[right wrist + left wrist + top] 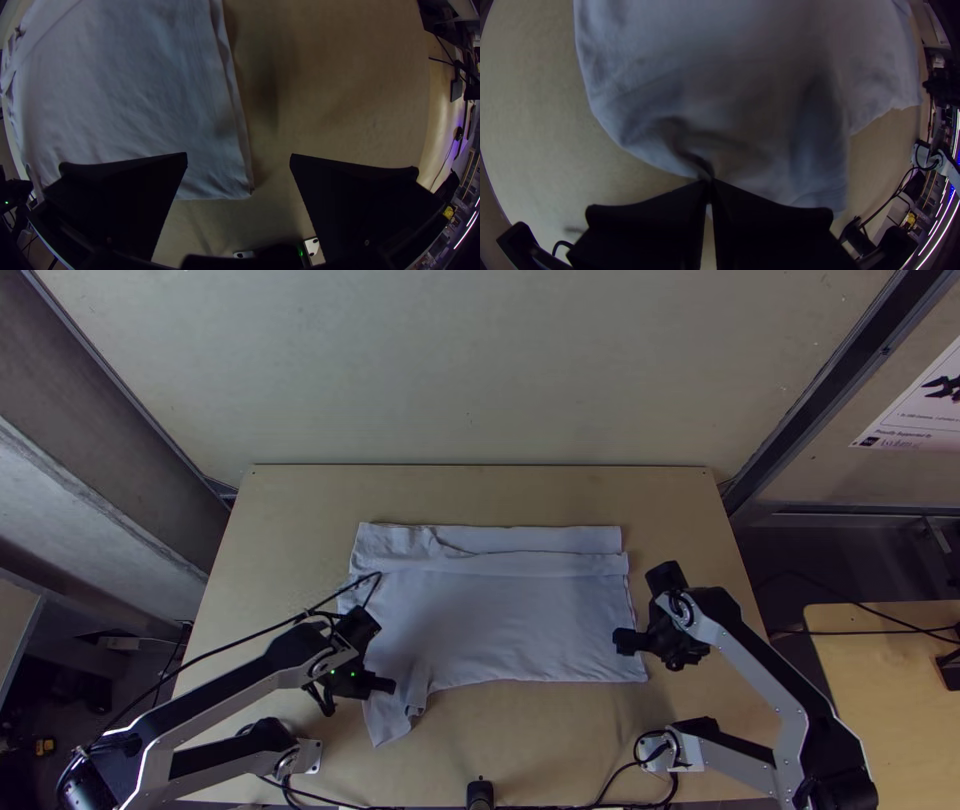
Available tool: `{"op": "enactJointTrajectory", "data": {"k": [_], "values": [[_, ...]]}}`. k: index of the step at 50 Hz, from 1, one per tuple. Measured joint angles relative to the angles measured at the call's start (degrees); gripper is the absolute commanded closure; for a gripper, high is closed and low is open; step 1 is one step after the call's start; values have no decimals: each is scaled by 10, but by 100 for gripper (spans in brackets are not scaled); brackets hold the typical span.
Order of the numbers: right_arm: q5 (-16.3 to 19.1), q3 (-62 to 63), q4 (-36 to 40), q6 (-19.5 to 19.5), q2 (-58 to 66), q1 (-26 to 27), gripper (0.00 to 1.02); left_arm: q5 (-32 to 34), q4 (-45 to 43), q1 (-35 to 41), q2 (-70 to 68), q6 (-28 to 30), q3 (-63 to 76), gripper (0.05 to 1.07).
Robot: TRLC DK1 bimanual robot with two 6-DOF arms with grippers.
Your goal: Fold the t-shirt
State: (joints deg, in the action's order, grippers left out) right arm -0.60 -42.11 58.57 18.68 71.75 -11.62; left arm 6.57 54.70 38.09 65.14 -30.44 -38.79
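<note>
left pincer point(708, 182) pinches the t-shirt point(500, 630) by its edge near eight o'clock on the bench point(300, 500); right pincer point(239, 155) stands wide near four, so one-sided pulling could skew it.

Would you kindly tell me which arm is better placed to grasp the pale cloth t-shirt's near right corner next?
Probably the right: its open black pincer hangs by that corner of the t-shirt, while the left black pincer grips its near left edge.
</note>
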Motion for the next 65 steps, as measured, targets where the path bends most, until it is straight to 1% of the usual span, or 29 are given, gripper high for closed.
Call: {"op": "enactJointTrajectory", "data": {"k": [6, 9, 11, 15, 17, 20, 24, 25, 29, 30, 35, 43, 52, 59, 65], "values": [[0, 11, 0, -1, 11, -4, 10, 0, 13, -24, -16, 16, -16, 105], [0, 18, 0, -1, 16, -10, 18, 0, 19, -37, -24, 25, -21, 105], [1, 23, 0, -1, 21, -13, 20, 0, 23, -44, -29, 29, -23, 105], [11, 30, 0, -1, 31, -16, 21, 0, 27, -53, -37, 35, -23, 105], [16, 30, -1, -3, 36, -17, 25, 0, 29, -57, -39, 37, -23, 105], [33, 28, -1, -3, 47, -17, 34, 0, 28, -61, -42, 40, -23, 105], [46, 23, -2, -5, 59, -16, 55, 0, 28, -67, -47, 45, -23, 105], [47, 23, -2, -5, 59, -16, 62, 0, 28, -70, -48, 46, -23, 105], [48, 23, -4, -5, 55, -18, 94, 0, 28, -79, -52, 49, -23, 105], [48, 24, -6, -5, 52, -19, 100, 0, 28, -82, -52, 50, -23, 105], [50, 32, -18, -5, 33, -30, 100, 0, 29, -99, -54, 58, -23, 105], [56, 37, -25, -5, 5, -32, 100, -1, 34, -132, -57, 70, -34, 105], [56, 15, -21, -5, -34, -2, 100, -2, 35, -174, -68, 85, -65, 105], [36, -13, -21, -10, -43, 6, 100, -2, 35, -215, -74, 113, -87, 105], [30, -36, -21, -12, -40, 12, 100, -2, 35, -248, -75, 137, -102, 105]]}}
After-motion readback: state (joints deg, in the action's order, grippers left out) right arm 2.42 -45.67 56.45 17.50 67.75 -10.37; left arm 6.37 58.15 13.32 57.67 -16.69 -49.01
